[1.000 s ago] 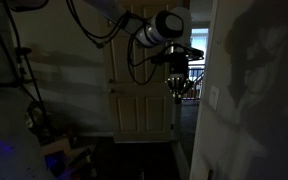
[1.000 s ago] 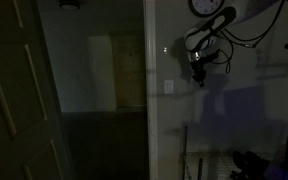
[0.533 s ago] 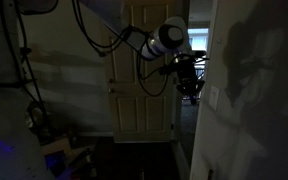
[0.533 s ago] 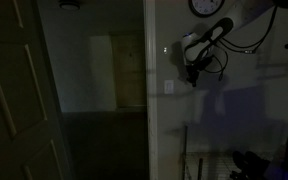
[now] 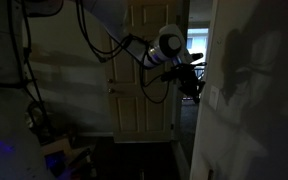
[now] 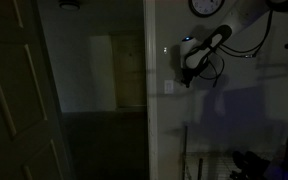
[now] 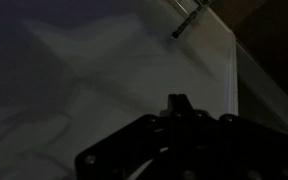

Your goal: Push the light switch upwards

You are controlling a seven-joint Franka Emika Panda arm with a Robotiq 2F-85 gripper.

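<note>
The light switch (image 5: 215, 97) is a small pale upright plate on the dim wall, and it also shows in an exterior view (image 6: 170, 87). My gripper (image 5: 197, 86) points mostly down, tilted toward the wall, just short of the plate and slightly above it. In an exterior view the gripper (image 6: 187, 72) hangs just above and beside the plate. In the wrist view the fingers (image 7: 177, 101) look pressed together as one dark tip facing the pale wall. The switch itself cannot be made out in the wrist view.
A panelled door (image 5: 144, 70) stands behind the arm, and an open panelled door (image 6: 14, 100) fills one side. A round clock (image 6: 206, 6) hangs above the gripper. Cables and gear (image 5: 44, 130) sit low by the robot base. The wall corner (image 7: 231, 75) is close.
The gripper has tilted from hanging down to leaning a little toward the wall. It has moved closer to the switch plate.
</note>
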